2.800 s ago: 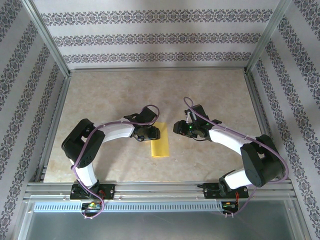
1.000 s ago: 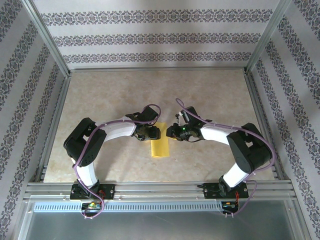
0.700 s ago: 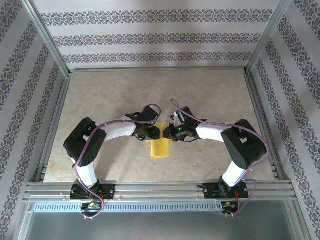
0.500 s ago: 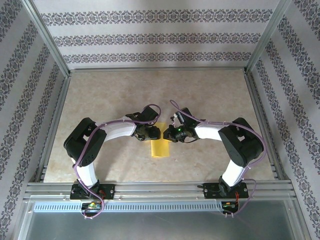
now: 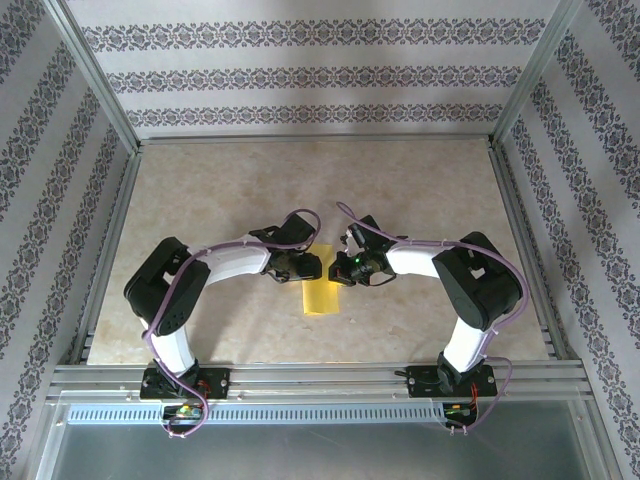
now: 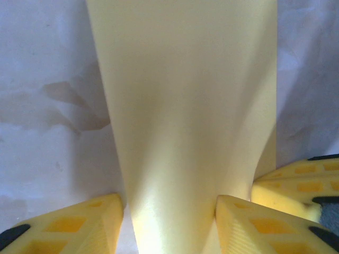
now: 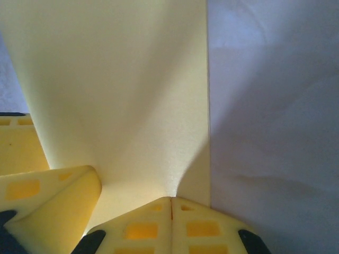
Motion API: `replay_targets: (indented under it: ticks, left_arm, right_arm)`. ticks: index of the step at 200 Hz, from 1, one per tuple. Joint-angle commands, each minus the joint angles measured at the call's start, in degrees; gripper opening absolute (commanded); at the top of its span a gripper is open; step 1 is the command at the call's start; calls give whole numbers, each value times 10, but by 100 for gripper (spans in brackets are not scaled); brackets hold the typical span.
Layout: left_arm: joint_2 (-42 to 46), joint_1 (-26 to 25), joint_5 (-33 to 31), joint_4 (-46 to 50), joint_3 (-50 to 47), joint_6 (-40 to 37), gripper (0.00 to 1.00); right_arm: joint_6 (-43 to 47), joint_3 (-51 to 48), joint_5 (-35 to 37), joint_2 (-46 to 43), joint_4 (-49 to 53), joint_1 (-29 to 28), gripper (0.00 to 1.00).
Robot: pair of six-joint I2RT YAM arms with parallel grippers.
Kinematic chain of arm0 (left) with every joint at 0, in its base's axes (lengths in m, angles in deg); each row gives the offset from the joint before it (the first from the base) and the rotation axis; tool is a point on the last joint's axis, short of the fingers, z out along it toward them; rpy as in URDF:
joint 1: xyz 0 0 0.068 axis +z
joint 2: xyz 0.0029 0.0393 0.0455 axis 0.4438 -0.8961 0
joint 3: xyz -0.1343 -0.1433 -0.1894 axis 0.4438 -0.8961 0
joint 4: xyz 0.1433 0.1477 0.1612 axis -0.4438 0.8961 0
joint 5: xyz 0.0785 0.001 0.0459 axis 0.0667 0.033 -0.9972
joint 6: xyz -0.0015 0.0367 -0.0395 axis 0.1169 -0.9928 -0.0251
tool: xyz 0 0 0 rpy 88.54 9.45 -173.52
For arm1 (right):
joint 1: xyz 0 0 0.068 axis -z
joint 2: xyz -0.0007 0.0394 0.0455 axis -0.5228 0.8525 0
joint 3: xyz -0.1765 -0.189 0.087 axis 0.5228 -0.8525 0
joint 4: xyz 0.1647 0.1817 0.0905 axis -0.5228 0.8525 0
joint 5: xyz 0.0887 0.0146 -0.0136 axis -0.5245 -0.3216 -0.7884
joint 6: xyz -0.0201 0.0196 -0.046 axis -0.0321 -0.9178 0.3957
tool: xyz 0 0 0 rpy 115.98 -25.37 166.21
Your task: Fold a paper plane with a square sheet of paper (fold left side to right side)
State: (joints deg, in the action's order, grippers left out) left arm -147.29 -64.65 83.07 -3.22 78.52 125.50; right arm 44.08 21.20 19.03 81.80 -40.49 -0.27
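– Reading the top external view first: the square sheet of paper [image 5: 321,298] lies on the table [image 5: 220,190] at mid-width, nearer the arm bases than the far wall. It shows as a narrow strip running near to far. The left gripper [image 5: 312,267] and the right gripper [image 5: 336,268] meet over its far end, just beside each other.

– Confirmed. Proceed to the left wrist view. State of the jaws?

– The sheet [image 6: 185,106] runs up the middle of the picture, with table surface on both sides. The left gripper [image 6: 169,227] has its fingers [image 6: 79,230] standing apart. The sheet nearly fills the gap between them, but a sliver of table shows beside the left finger. They merely flank the paper. A yellow finger [image 6: 294,182] of the right gripper sits just to the right of them.

– Noted. Right wrist view?

– The right gripper [image 7: 170,209] is clenched: its two fingers meet along a single seam. The tips touch the sheet [image 7: 122,95] near the paper edge that runs up the right of centre in this picture. Whether a layer of paper is caught in that seam, I cannot tell. Bare table lies beyond that edge. One finger [image 7: 47,196] of the left gripper rests at the lower left, against the sheet.
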Motion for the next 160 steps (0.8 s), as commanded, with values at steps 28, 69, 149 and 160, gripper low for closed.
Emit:
replay_targets:
  ticks: [28,69,149,160]
  left_arm:
    - [109,21,-16,-2,-38,-4,58]
    - [169,31,51,-74,-73,-41,54]
    - [46,40,181,-231,-105,-1,15]
    - [40,43,179,-232,-109,1,15]
  right_arm:
    - [27,8,55,24,66,-10,0]
    - [29,10,66,28,69,-12,0]
    - [31,13,81,35,81,-15,0]
    - [33,13,82,36,83,-15,0]
